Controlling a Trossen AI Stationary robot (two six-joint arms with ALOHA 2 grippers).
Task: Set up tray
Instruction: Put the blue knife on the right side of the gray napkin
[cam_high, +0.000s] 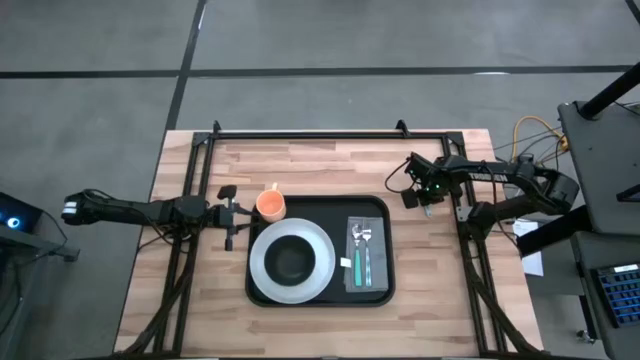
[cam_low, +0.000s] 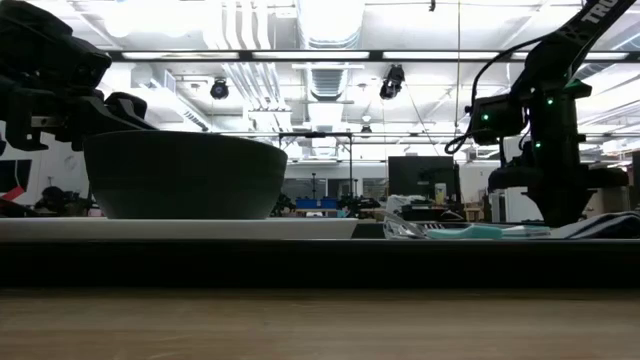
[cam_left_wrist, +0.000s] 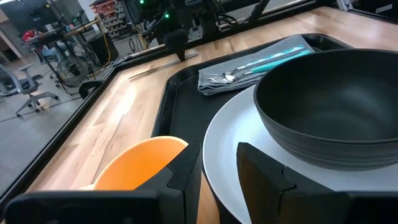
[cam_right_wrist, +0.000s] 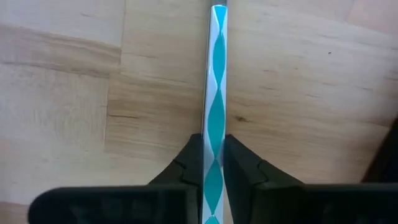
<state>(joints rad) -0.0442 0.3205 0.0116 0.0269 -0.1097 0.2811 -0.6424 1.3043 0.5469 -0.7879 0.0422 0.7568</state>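
Note:
The black tray (cam_high: 385, 215) lies mid-table. On it stand a white plate (cam_high: 262, 275) bearing a dark bowl (cam_high: 291, 261), and a grey napkin (cam_high: 378, 262) with two teal-handled utensils (cam_high: 360, 255). An orange cup (cam_high: 270, 205) stands at the tray's far left corner. My left gripper (cam_high: 232, 215) is open and empty just left of the cup, which shows beside one finger in the left wrist view (cam_left_wrist: 140, 165). My right gripper (cam_high: 425, 198) points down at the bare table right of the tray, shut on a long thin teal-and-white striped utensil (cam_right_wrist: 217, 74). My right gripper pinches the striped utensil's handle (cam_right_wrist: 217, 146) between its two fingers (cam_right_wrist: 194, 163), one on each long side. The fingers come from above, pointing down, and lie across it. The utensil appears to lie flat on the wooden table, as the left wrist view (cam_left_wrist: 163, 65) shows.
A black metal frame (cam_high: 320, 132) runs along the table's far edge and down both sides. There is bare wood near the front edge and right of the tray (cam_high: 430, 290). Cables and equipment stand off the table's right side (cam_high: 600, 200).

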